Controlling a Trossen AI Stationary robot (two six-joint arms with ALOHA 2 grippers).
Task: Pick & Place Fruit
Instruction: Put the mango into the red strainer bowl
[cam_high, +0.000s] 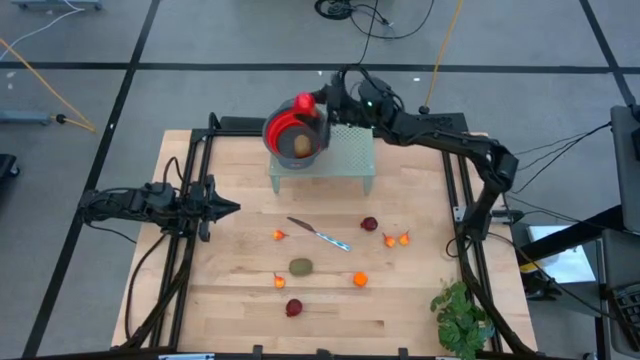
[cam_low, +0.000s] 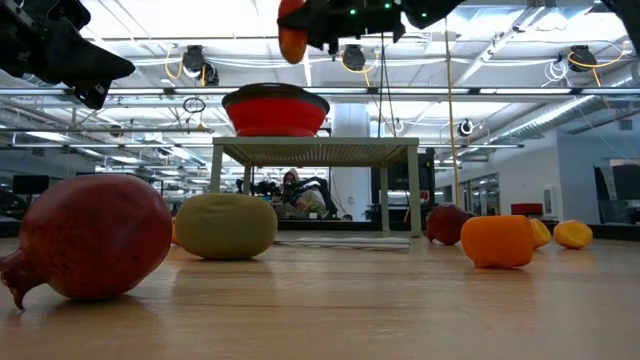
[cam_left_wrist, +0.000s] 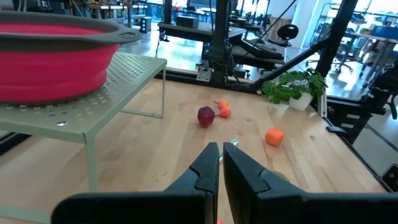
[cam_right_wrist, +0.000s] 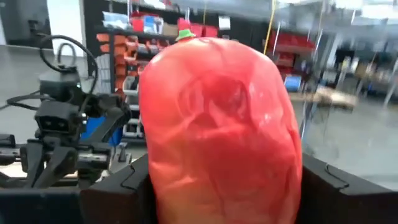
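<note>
Counted on the wooden table (cam_high: 240, 310): two dark red round fruits (cam_high: 369, 224), one olive-brown oval fruit (cam_high: 300, 266), five tiny orange fruits (cam_high: 360, 279), one thin silver knife (cam_high: 320, 235). One more brownish oval piece (cam_high: 301, 146) sat inside the red collapsible bowl (cam_high: 283, 128) on the pale green perforated metal stand (cam_high: 350, 160). Right gripper (cam_high: 312, 104) reached out over the bowl's rim, jaws clamped on the long red-orange fruit (cam_right_wrist: 221, 124), held above the bowl. Left gripper (cam_high: 228, 208) hovered well above the table's left side, pointing inward, jaws together, holding nothing.
</note>
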